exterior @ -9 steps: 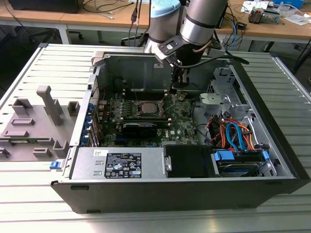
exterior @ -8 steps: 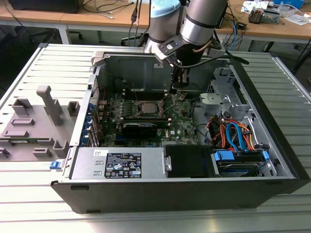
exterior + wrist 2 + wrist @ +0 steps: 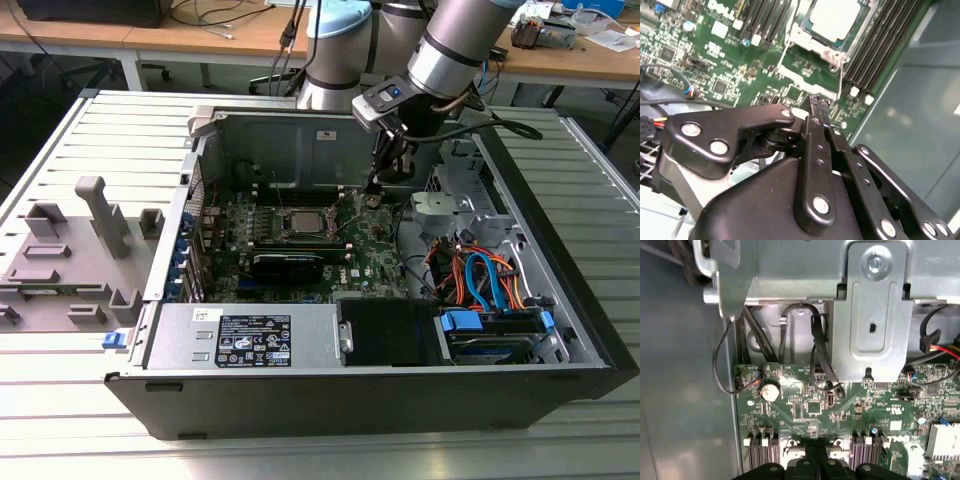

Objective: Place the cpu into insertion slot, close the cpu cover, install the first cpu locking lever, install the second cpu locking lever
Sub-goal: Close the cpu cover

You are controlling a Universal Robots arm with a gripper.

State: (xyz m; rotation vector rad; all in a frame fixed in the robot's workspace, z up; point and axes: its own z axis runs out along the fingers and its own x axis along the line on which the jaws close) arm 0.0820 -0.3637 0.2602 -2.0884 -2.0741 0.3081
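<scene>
Second wrist view: the clenched end effector (image 3: 815, 107) hangs near the cpu (image 3: 835, 17), not touching.

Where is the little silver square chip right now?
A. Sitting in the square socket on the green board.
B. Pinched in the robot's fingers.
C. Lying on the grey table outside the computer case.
A: in the second wrist view the cpu lies flat inside the insertion slot on the green board.

The power supply's white label (image 3: 252, 340) carries print too small to read.
</scene>
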